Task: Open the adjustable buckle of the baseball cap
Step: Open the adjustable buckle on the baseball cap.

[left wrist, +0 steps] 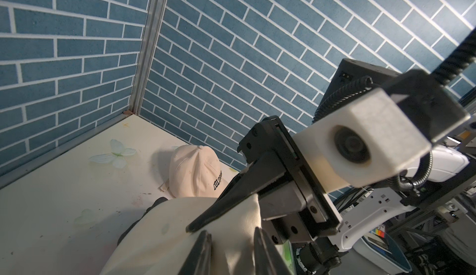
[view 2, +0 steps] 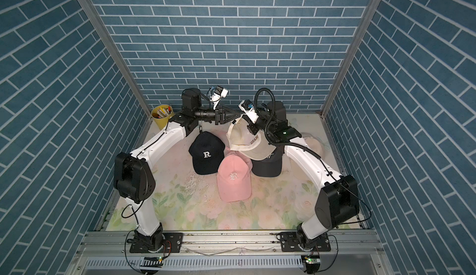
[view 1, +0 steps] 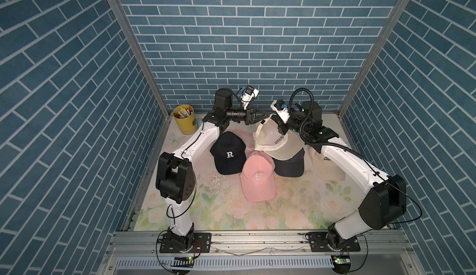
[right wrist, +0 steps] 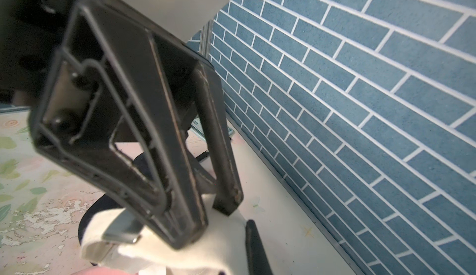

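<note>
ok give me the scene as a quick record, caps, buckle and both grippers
held cap: cream cap, raised between both grippers
right gripper: shut on the cream cap's fabric
left gripper: jaws apart, astride the fabric beside the buckle
buckle: metal, at the cap's back; open or closed cannot be told
other caps: navy cap, pink cap, dark cap below the held one, second cream cap beside the right arm
other: yellow cup, back corner by the left arm

Probably a robot lab booth: brick-print walls [view 1: 257, 42], aluminium rail [view 1: 257, 240], floral tabletop [view 1: 231, 209]
</note>
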Available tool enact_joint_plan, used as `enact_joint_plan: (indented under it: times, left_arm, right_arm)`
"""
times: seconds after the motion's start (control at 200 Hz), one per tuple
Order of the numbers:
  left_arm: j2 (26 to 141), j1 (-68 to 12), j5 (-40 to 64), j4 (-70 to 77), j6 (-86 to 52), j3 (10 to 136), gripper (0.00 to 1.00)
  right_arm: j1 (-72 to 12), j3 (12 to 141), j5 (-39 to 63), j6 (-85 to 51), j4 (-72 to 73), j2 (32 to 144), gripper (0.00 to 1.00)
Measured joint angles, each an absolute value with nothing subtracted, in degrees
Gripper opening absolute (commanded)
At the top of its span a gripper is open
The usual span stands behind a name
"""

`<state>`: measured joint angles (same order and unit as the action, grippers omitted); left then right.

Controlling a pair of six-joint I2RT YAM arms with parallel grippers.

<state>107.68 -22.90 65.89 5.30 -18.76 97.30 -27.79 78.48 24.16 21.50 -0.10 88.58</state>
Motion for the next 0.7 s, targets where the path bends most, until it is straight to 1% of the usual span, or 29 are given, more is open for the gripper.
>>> enact_joint_plan:
  times: [0.05,0.095,0.445,0.55,0.7]
  left_arm:
    - [107.61,-22.90,65.87,5.63,-18.70,97.08,0.38]
    - [107.59,-22.90,65.87,5.87,-18.79,96.84,0.35]
    - [107.24,-22.90,65.82,6.87,-18.98,95.70,0.05]
    - [106.61,-22.90,65.65,9.04,-19.77,94.87,0.00]
    - [105.51,-22.87,65.30,14.31,-22.63,93.27,0.00]
  right_arm:
    - [-27.79,78.48,23.99,21.50,-0.10,88.66,0.00]
    - [-27.79,78.48,23.79,21.50,-0.10,88.75,0.00]
    - [-27.44,79.18,23.07,21.23,-0.10,89.56,0.00]
    - [-27.29,79.61,22.87,20.84,-0.38,90.02,0.00]
    - [-27.27,80.93,22.70,20.71,-1.52,90.76,0.00]
